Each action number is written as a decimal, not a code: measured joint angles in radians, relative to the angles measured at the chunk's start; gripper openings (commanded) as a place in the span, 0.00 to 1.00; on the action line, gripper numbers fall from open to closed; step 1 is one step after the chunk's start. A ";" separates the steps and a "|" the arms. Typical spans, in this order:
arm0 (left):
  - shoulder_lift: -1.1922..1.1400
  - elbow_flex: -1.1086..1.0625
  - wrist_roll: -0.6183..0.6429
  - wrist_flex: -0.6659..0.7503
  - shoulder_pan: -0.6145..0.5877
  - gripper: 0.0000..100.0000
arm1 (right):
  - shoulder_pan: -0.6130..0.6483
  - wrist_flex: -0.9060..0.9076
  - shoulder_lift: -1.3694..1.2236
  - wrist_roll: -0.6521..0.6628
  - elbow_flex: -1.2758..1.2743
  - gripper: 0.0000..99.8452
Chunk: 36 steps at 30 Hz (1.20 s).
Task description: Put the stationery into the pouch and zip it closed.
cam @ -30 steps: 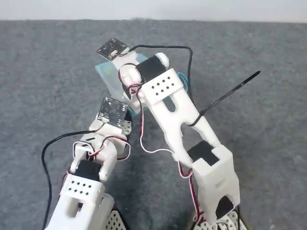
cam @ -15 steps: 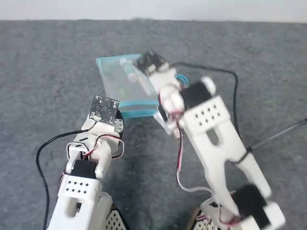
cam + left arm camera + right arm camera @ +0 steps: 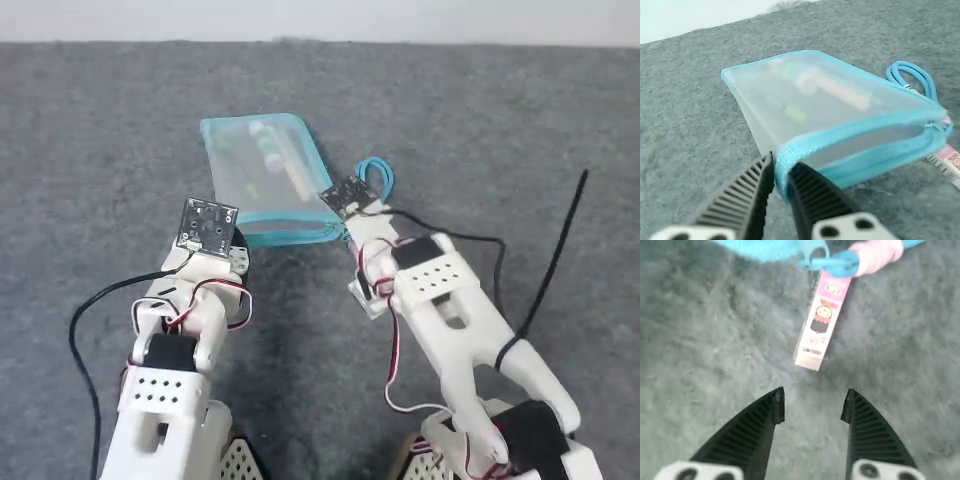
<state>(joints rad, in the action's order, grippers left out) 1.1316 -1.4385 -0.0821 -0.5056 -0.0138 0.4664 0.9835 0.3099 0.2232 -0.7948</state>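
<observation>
A translucent pouch (image 3: 258, 180) with teal trim lies on the grey mat, and pale stationery (image 3: 277, 152) shows through its side. My left gripper (image 3: 780, 169) is shut on the near corner of the pouch's (image 3: 815, 100) teal zipper edge. My right gripper (image 3: 814, 396) hovers open over the mat, just short of a pink-and-white eraser that lies by the teal zipper pull (image 3: 832, 262). In the high view the right arm's wrist (image 3: 352, 200) sits at the pouch's near right corner.
A blue cord loop (image 3: 376, 175) lies on the mat at the pouch's right end. A black cable (image 3: 555, 260) rises beside the right arm. Grey mat stretches open to the left and far right.
The right arm has swung off the top of the pouch and drawn back to its near right corner, uncovering the pouch. The left arm has shifted slightly left.
</observation>
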 measured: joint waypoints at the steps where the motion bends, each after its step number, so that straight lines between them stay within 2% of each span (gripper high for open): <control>1: 0.000 0.000 0.000 0.000 0.000 0.01 | 0.000 -0.031 0.000 -0.008 -0.023 0.19; 5: 0.000 0.000 0.000 0.000 0.000 0.01 | 0.000 -0.103 0.000 -0.032 -0.066 0.19; 15: 0.000 0.000 0.000 0.000 0.000 0.01 | 0.000 -0.153 -0.002 -0.072 -0.071 0.19; 22: 0.000 0.000 0.000 0.000 0.000 0.01 | -0.006 -0.279 -0.155 -0.074 -0.071 0.19; 24: 0.000 0.000 0.000 0.000 0.000 0.01 | -0.005 -0.288 -0.161 -0.074 -0.071 0.16; 28: 0.000 0.000 0.000 0.000 0.000 0.01 | -0.008 -0.292 -0.161 -0.074 -0.071 0.01; 36: 0.000 0.000 0.000 0.000 0.000 0.01 | -0.011 -0.224 -0.104 -0.074 -0.071 0.01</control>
<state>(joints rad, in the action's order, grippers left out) 1.1316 -1.4385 -0.0821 -0.5056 -0.0138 0.4557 0.7595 0.2056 0.1496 -0.8654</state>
